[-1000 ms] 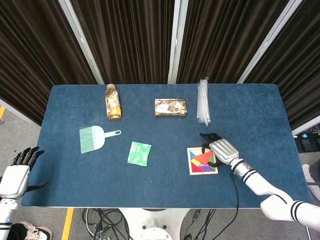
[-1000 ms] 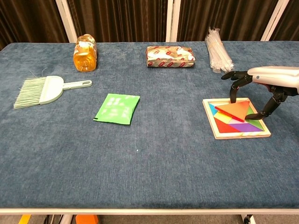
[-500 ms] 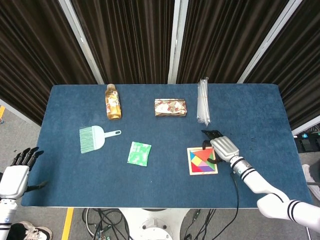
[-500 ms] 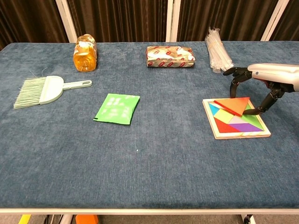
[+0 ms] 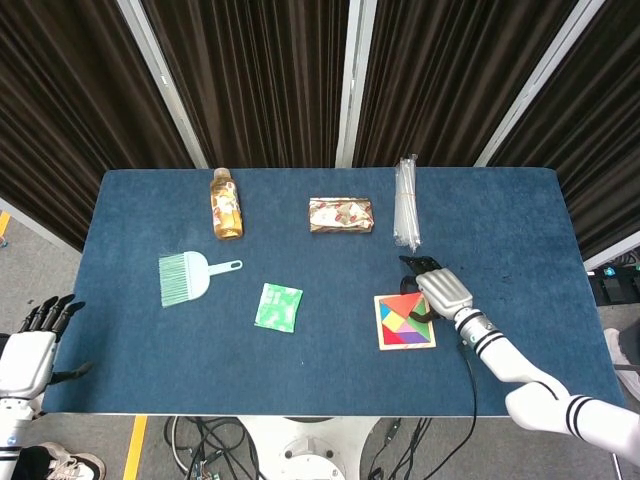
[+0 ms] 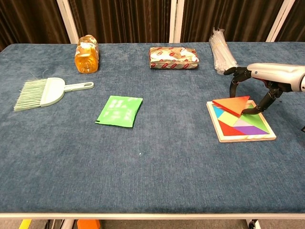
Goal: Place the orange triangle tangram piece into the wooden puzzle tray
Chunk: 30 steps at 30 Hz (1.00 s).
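Note:
The wooden puzzle tray (image 6: 238,139) (image 5: 381,335) lies at the table's right front and holds several coloured pieces. The orange triangle (image 6: 232,105) (image 5: 407,305) sits tilted over the tray's far-left corner, its far edge raised above the rim. My right hand (image 6: 261,80) (image 5: 441,289) pinches it, fingers (image 6: 232,88) at its far side and thumb at its near tip. My left hand (image 5: 31,343) hangs off the table's front-left corner, fingers spread, holding nothing.
An orange drink bottle (image 6: 86,56) lies at the back left, with a snack packet (image 6: 173,57) and a bundle of clear straws (image 6: 221,56) further right. A pale green brush (image 6: 45,92) and a green sachet (image 6: 119,110) lie mid-table.
My right hand has drawn the orange triangle from the tray's middle toward its far-left corner and tipped it up. The left hand has barely moved.

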Available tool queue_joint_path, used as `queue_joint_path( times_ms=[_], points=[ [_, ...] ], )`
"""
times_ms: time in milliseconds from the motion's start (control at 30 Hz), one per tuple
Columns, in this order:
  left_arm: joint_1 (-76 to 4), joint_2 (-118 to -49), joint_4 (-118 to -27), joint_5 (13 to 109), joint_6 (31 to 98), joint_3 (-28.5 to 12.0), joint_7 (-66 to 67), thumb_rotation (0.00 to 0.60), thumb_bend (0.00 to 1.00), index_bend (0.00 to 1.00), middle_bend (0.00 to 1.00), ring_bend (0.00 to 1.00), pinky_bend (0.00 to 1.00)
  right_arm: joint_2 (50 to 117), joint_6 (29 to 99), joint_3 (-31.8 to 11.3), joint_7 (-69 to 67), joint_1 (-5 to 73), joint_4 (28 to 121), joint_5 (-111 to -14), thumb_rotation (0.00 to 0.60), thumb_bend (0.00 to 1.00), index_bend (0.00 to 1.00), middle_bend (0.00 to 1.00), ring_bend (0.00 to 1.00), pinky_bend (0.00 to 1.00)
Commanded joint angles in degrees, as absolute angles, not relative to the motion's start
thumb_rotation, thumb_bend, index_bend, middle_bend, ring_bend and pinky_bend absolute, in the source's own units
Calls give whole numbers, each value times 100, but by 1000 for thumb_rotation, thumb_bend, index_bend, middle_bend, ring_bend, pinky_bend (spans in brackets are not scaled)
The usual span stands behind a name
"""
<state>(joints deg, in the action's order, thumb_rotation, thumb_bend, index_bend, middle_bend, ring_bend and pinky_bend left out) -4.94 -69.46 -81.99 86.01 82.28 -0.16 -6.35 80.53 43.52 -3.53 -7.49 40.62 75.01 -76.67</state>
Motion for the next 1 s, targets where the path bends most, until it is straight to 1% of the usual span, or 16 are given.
queue_joint_path(
  times_ms=[33,300,867,1000],
  points=[
    [-495,-6946,-8190,8600,8219,-13,-639,600,0,159,85,23,118,8044,4332,-363,-710,4071,7525,-7648,600,144,508,0,0,0],
    [-503,-6943,-8196,8615,8223,-18,-641,600,0,159,85,23,117,7997,4303,-361,-590,4042,7574,-7563,600,143,506,0,0,0],
    [-502,-6948,-8184,8617,8219,-16,-657,600,0,159,85,23,117,7859,4301,-349,-452,4013,7781,-7556,600,111,451,9,0,0],
    [-500,-6949,-8175,8618,8224,-17,-673,600,0,159,85,23,118,7923,4464,-398,-357,3948,7764,-7488,600,111,471,22,0,0]
  ],
)
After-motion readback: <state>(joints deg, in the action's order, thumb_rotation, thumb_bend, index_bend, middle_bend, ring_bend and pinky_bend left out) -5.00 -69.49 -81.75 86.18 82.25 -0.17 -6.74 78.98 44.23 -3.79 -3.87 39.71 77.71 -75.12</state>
